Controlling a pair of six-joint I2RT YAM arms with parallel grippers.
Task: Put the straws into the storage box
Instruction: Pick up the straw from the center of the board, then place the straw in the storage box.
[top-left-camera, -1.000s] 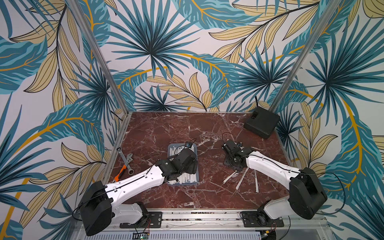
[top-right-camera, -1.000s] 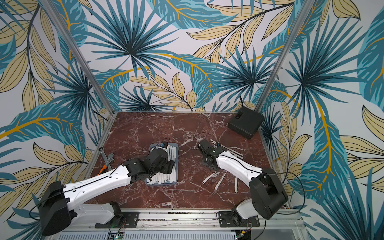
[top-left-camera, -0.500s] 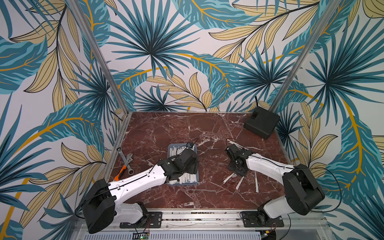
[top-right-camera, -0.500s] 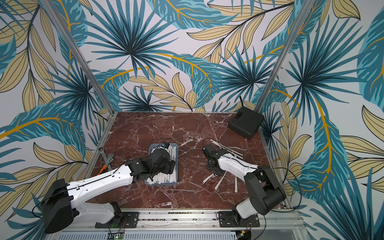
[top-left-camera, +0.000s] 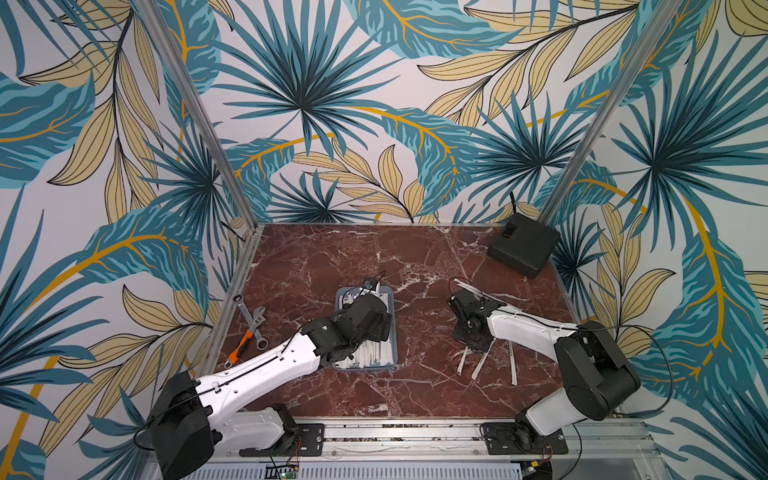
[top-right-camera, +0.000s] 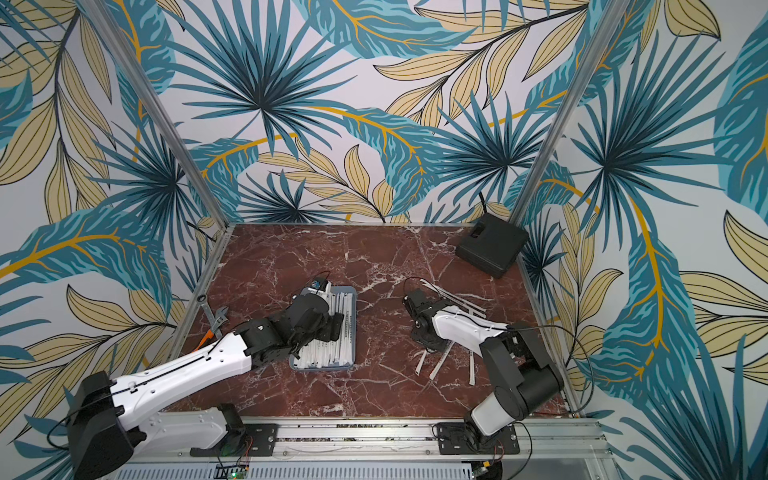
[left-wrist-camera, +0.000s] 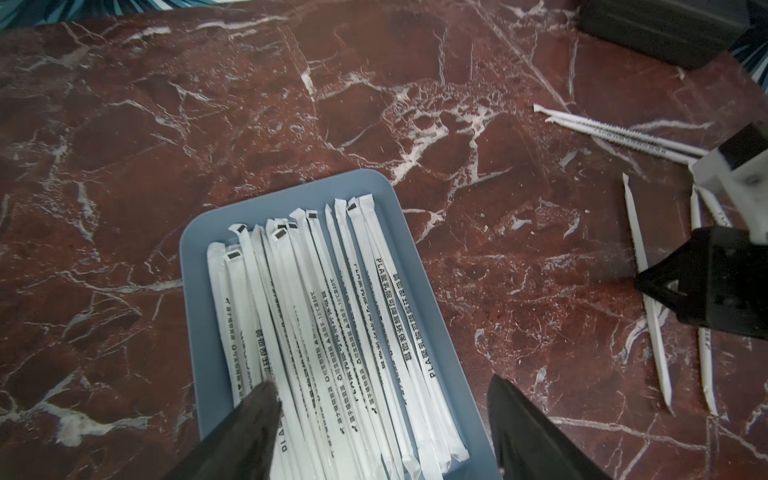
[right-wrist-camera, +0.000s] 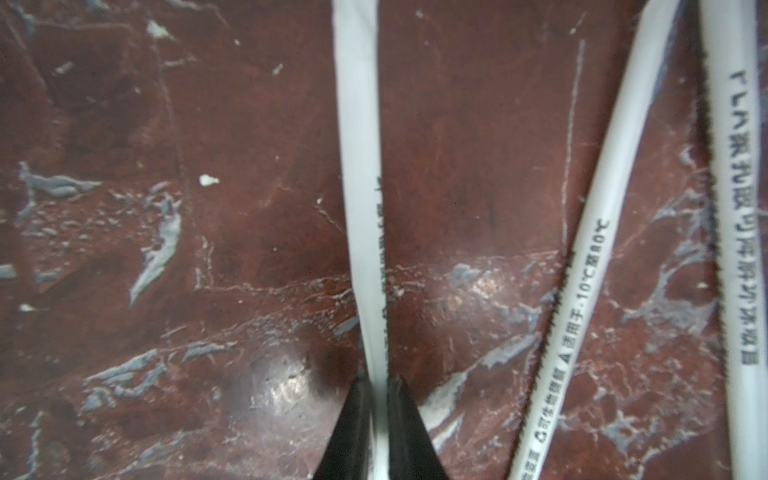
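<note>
The right jaws are pinching across a long white paper-wrapped straw, shallow grey-blue plastic tray lying leftward under gaping left jaws.

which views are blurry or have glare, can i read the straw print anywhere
Right wrist view: soft, print on the straw in the right gripper smeared, glare patches on the marble. Left wrist view: print on straws in the storage box readable, left gripper blurred. Both top views: print too small.

Robot lab cell: leaf-print panels on aluminium posts enclose a marbled tabletop, arms bolted to a rail
</note>
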